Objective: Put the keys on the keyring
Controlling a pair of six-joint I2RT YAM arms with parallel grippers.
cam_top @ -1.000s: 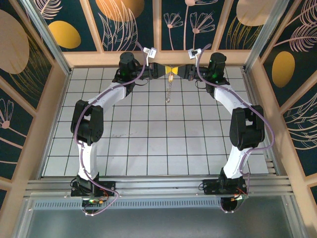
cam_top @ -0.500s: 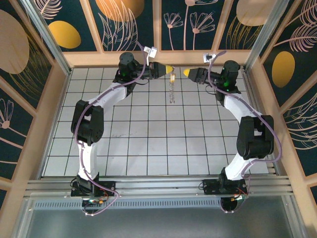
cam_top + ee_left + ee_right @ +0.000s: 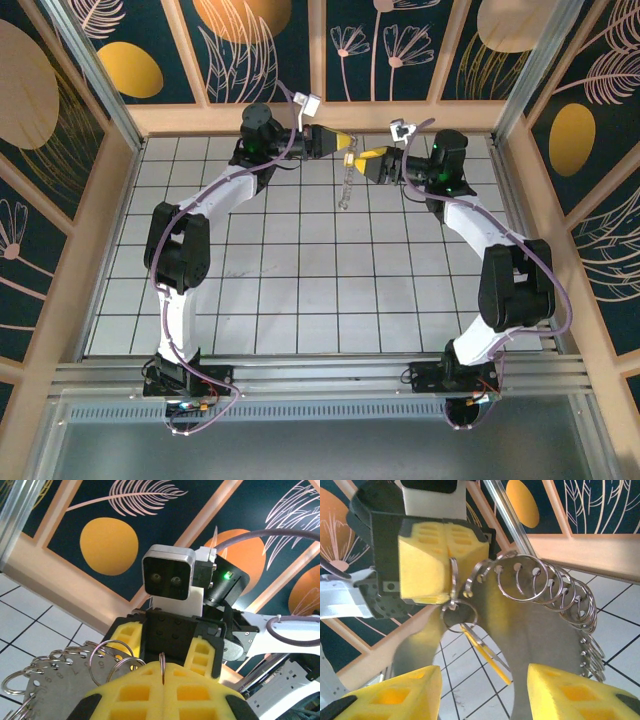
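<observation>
My left gripper (image 3: 345,141) is at the far middle of the table, held high and shut on a thin split ring (image 3: 162,666). From it hangs the keyring (image 3: 345,187), a long silvery oval plate (image 3: 540,630) edged with several split rings. A small ring (image 3: 459,615) below the left fingers (image 3: 425,562) carries a brass-gold key (image 3: 482,652), which slants across the plate's opening. My right gripper (image 3: 366,157) faces the left one from the right. It stands open (image 3: 485,695), its fingers (image 3: 395,695) on either side of the key's lower end and apart from it.
The tiled white floor (image 3: 300,280) lies well below the hanging keyring. A wooden back rail (image 3: 320,117) runs just behind both grippers, and patterned walls close the sides. The right wrist's camera housing (image 3: 168,579) sits right opposite the left fingers.
The right gripper, which had drawn away to the right half a second ago, has swung back in toward the left gripper and keyring. The left gripper keeps its hold; the keyring sways slightly.
</observation>
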